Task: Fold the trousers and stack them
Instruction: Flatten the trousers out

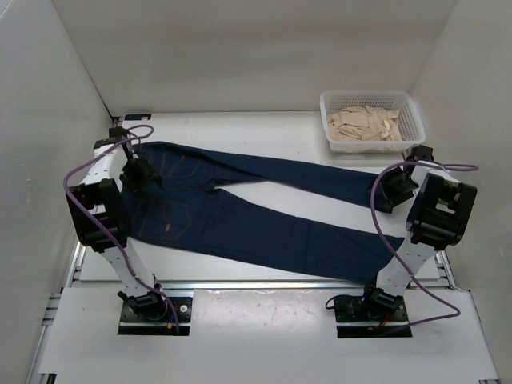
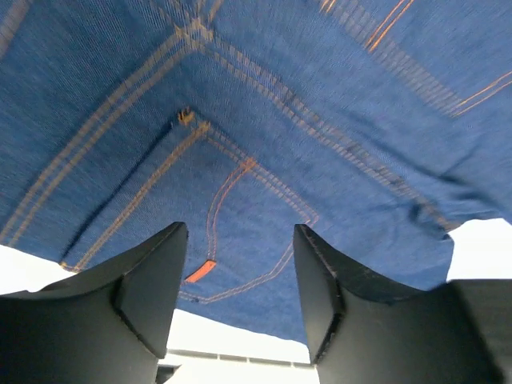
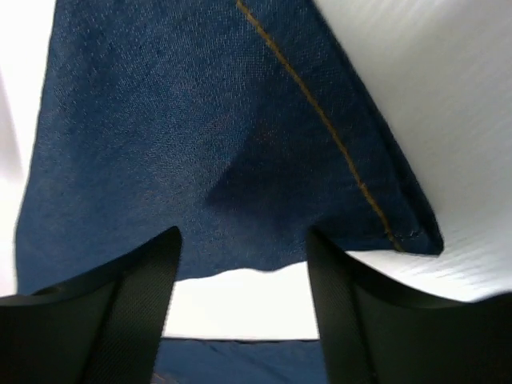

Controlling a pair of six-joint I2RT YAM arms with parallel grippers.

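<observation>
Inspection: the trousers (image 1: 264, 228) are laid flat on the table (image 1: 240, 132), with the waist at the left claw (image 2: 240, 236) and the leg ends at the right claw (image 3: 244, 240). The left claw is spread, with nothing pinched. Orange-stitched denim lies directly ahead of it. The right claw is likewise spread and empty, and a leg end lies just ahead of it. A basket (image 1: 368, 94) holding beige cloth (image 1: 364, 124) is noted beyond the right claw.
</observation>
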